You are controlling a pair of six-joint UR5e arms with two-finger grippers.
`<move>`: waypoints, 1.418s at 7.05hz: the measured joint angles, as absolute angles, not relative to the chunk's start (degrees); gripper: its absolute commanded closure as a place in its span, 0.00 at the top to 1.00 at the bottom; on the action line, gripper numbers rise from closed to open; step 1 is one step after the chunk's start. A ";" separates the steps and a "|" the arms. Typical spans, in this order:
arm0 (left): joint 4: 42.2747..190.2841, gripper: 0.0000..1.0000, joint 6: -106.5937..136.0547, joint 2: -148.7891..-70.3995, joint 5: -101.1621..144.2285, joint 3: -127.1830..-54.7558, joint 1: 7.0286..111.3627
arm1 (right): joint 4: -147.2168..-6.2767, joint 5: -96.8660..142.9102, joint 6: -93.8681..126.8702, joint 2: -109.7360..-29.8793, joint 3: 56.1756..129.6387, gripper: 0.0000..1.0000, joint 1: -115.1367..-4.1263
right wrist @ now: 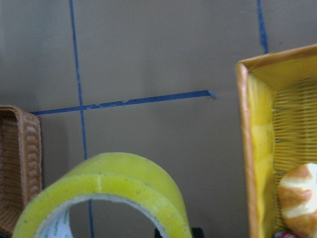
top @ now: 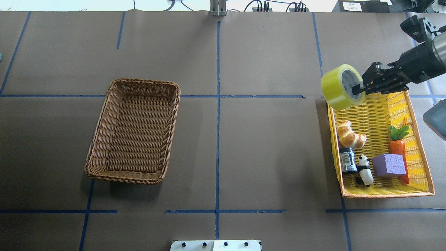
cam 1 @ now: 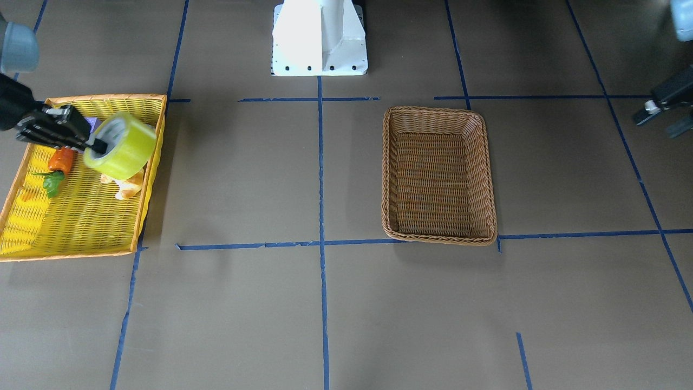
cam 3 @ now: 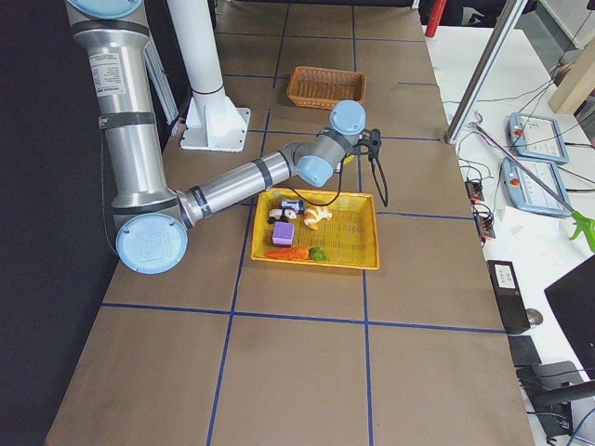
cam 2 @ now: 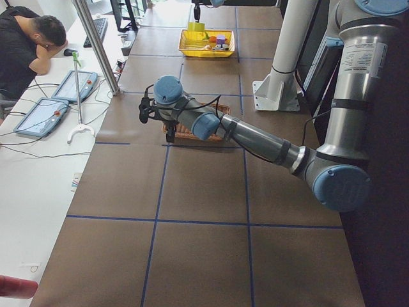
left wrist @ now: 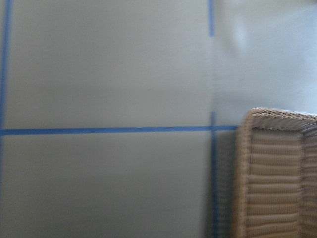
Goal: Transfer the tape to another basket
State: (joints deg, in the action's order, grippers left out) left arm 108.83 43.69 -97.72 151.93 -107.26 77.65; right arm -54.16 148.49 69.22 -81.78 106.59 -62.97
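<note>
Tape (right wrist: 104, 193) fills the bottom of the right wrist view: yellow-green roll, standing on edge, whitish core facing the lens. My right pincer (top: 359, 89) is clamped on it, one finger inside the core and the other against the outer wrap (the outer finger itself is mostly hidden, so I judge this from the overhead view). The roll hangs in the air over the corner of the yellow tray (top: 383, 193) that lies farthest from my base and on the side toward the table's middle; it partly overhangs the rim there. In the tray below sit a bread roll (top: 350, 134), a small dark jar (top: 346, 160), a panda figure (top: 364, 169), a purple block (top: 388, 164) and a carrot (top: 397, 146). Bread, jar and panda line the wall nearest the table's middle; block and carrot lie beside them, further out. The brown wicker basket (top: 104, 115) stands well apart, across the blue centre line, on my left half of the table. My left pincer (cam 2: 170, 133) hovers well out beyond that basket's outer long side; its wrist camera sees one basket corner and blue tape lines, blurred. Whether the left fingers are apart or together: apart.
</note>
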 measured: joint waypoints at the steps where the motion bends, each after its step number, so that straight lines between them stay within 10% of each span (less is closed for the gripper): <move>1: 112.68 1.00 53.51 -101.63 150.62 -107.27 72.80 | -46.66 146.69 77.57 -81.50 106.93 0.00 -59.85; 4: 118.41 1.00 78.71 -116.16 141.93 -108.33 59.33 | -30.71 133.44 96.29 -76.78 107.09 0.01 -47.14; 10: 161.71 1.00 114.20 -118.64 121.71 -109.38 47.11 | -7.92 125.04 120.50 -69.35 106.56 0.00 -39.90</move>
State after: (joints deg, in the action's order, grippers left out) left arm 161.71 114.20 -118.64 121.71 -109.38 47.11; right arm -7.92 125.04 120.50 -69.35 106.56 -39.90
